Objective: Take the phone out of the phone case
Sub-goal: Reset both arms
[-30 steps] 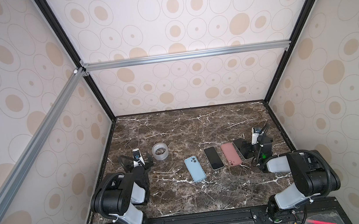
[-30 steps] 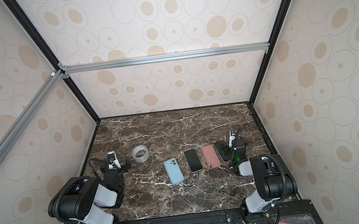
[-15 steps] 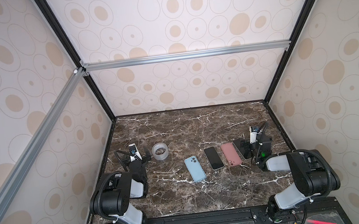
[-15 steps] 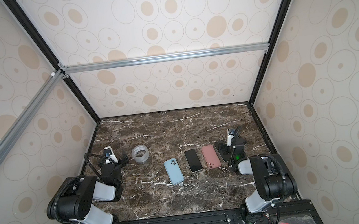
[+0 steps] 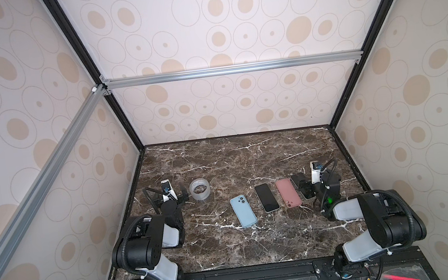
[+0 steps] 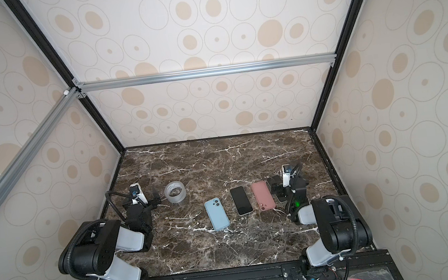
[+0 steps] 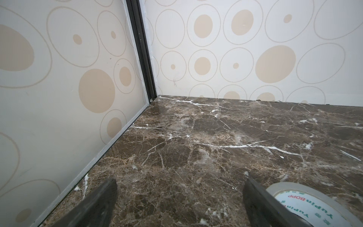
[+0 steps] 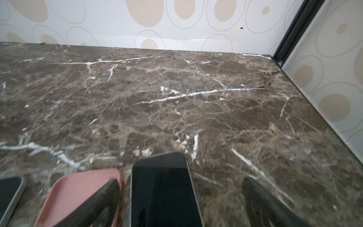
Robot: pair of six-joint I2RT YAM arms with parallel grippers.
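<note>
Dotted walls (image 5: 231, 16); marble table (image 5: 219, 158).
Left gripper (image 7: 179, 181): wide, empty.
Right gripper (image 8: 180, 180): wide, empty, over dark phone (image 8: 163, 188), which is half hidden in both top views.
Blue-cased phone (image 5: 243, 211): mid-table, face down, untouched.
Black phone (image 5: 266, 197) and pink case (image 5: 288, 192): between these two.
Tape (image 7: 306, 202): just beside left gripper; label legible in left wrist view only.

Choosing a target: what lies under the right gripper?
A dark phone lies screen up below the open right gripper. One jaw hangs over the pink case. The gripper hides part of the phone; whether it has a case is unclear.
</note>
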